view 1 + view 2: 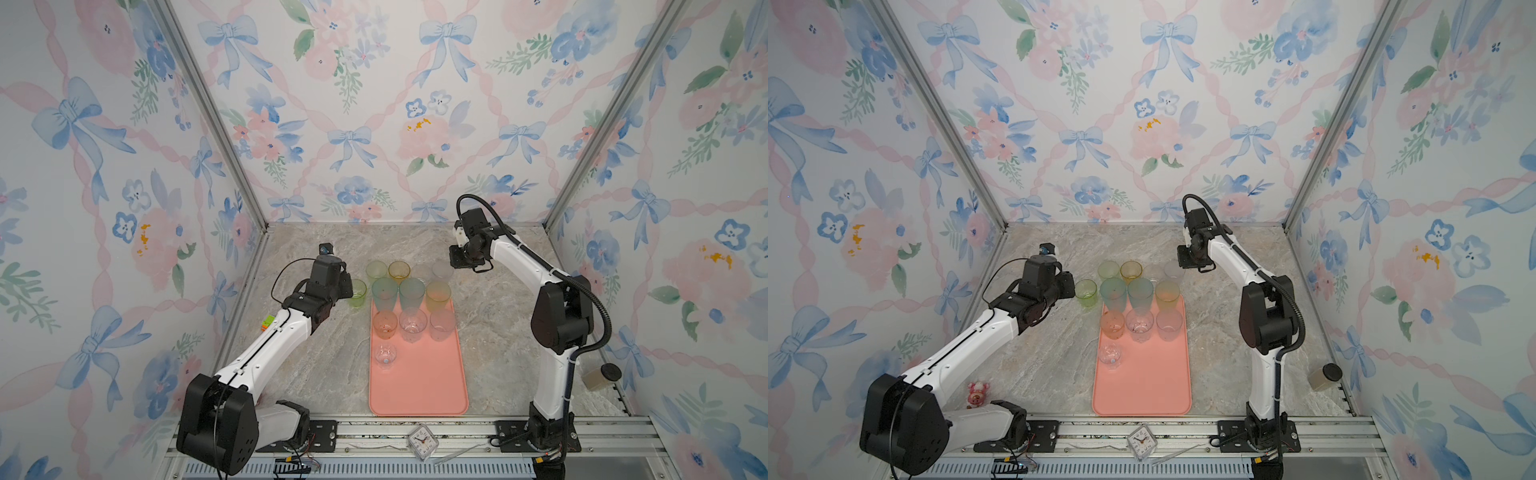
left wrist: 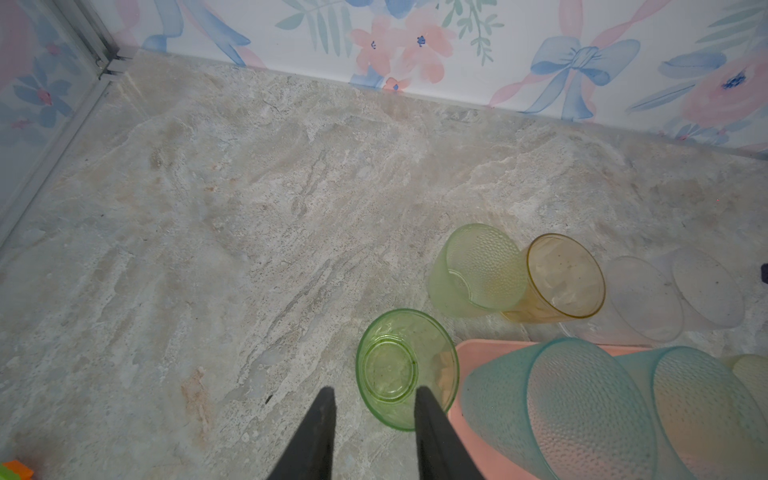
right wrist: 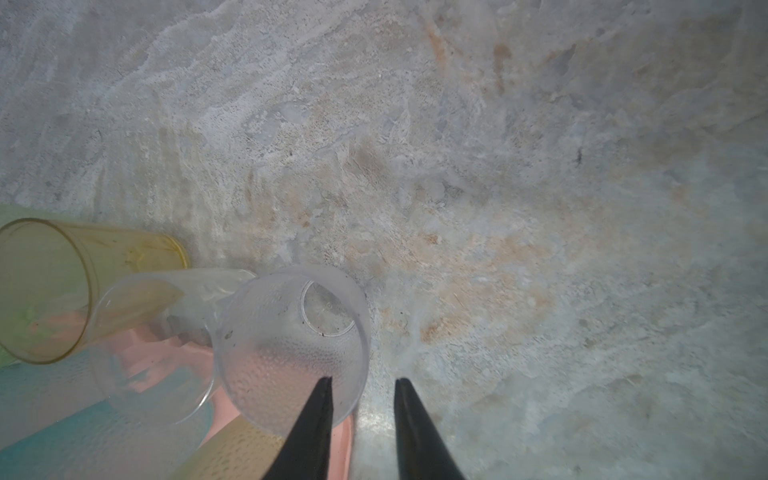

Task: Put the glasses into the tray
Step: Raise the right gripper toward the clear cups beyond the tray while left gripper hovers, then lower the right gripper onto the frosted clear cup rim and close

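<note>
Wallpaper [image 1: 365, 104] of blue bows and pink flowers covers three sides, with metal posts [image 1: 210, 112] in the corners. The table [image 1: 316, 365] is mottled grey-beige stone. The tray [image 1: 419, 386] lies lengthwise mid-table, its near half bare, and seven glasses [image 1: 412, 324] stand on its far half. Four more stand on the stone just beyond it, and a green glass [image 2: 390, 370] just left of its far corner. The left gripper [image 2: 374, 395] hovers above and short of that glass, fingers narrowly parted, gripping nothing. The right gripper [image 3: 362, 380] is nearing a frosted glass [image 3: 291, 345], far right. A clock [image 1: 423, 442] sits on the near rail [image 1: 465, 432], a jar [image 1: 598, 377] by the right wall.
</note>
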